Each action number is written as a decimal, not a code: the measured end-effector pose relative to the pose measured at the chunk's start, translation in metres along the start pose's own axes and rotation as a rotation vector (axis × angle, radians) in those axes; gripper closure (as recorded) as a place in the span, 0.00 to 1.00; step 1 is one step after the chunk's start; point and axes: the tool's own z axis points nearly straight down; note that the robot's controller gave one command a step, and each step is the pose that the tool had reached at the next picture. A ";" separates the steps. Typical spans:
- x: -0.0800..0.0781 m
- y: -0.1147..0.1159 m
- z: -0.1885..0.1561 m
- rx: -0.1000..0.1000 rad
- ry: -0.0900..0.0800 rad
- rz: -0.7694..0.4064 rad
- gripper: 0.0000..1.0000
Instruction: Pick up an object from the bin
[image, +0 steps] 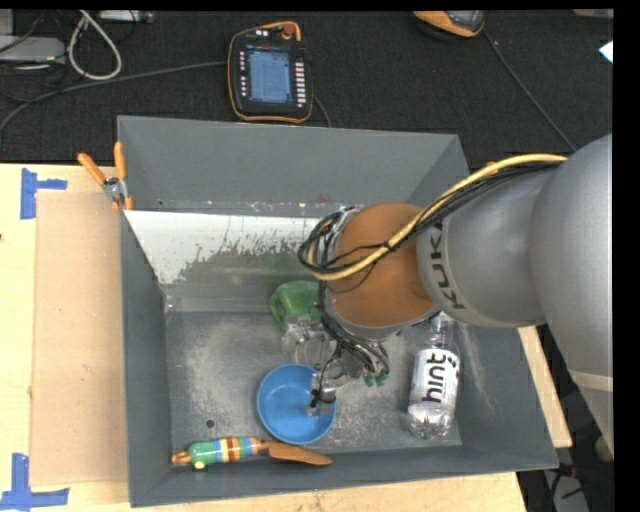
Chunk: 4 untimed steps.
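Observation:
My gripper (322, 398) hangs low in the middle of the bin, with one dark fingertip at the right rim of a blue bowl (290, 405) that sits on the floor near the front wall. Behind the gripper, partly hidden by it, lies a green translucent thing (294, 299). A clear plastic water bottle (433, 388) with a white "hint" label lies to the right of the gripper, apart from it.
A striped green, yellow and red toy with an orange wooden handle (245, 452) lies along the front wall, just below the bowl. The arm with its orange cover and cables comes in from the right over the bin's middle.

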 end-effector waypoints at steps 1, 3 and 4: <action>0.009 0.025 -0.025 0.003 -0.007 0.000 0.00; -0.001 0.021 0.028 0.001 -0.005 -0.120 0.00; 0.015 0.032 0.027 -0.002 0.002 -0.283 1.00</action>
